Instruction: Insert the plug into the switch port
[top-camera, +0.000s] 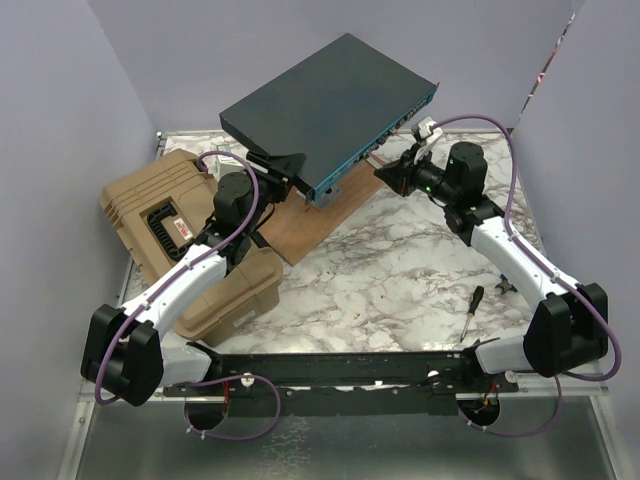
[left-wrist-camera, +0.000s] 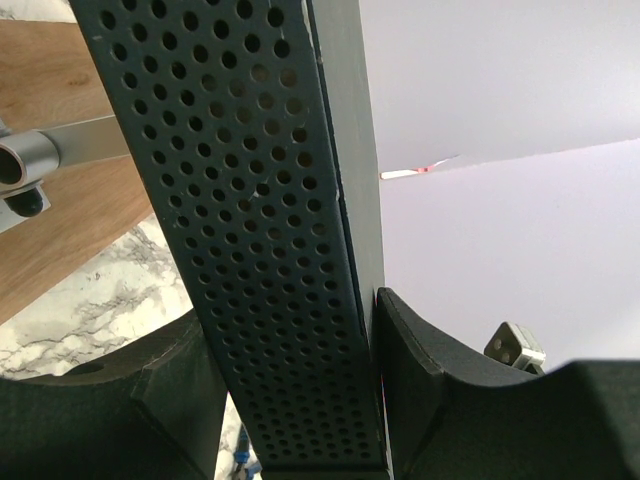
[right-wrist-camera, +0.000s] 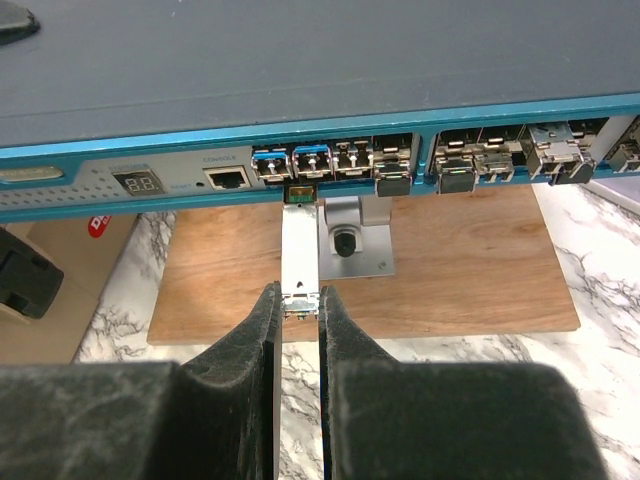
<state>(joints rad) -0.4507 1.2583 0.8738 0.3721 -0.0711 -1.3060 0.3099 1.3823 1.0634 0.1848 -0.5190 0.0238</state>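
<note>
The switch (top-camera: 330, 105), a flat dark grey box with a teal front face (right-wrist-camera: 300, 130), sits raised on a stand at the back of the table. My left gripper (top-camera: 275, 165) is shut on its left edge. In the left wrist view the perforated side wall (left-wrist-camera: 270, 250) runs between both pads. My right gripper (right-wrist-camera: 298, 295) is shut on the near end of the plug (right-wrist-camera: 300, 245), a slim silver module. The plug's far tip meets the front face just under a blue-tabbed port (right-wrist-camera: 310, 160). I cannot tell whether it is inside. From above, the right gripper (top-camera: 395, 172) faces the port row.
A tan ribbed case (top-camera: 180, 230) lies at the left under my left arm. A wooden board (top-camera: 320, 215) with a metal bracket (right-wrist-camera: 350, 245) carries the switch. A screwdriver (top-camera: 472, 308) lies on the marble near my right arm. Purple walls close in at the back, left and right.
</note>
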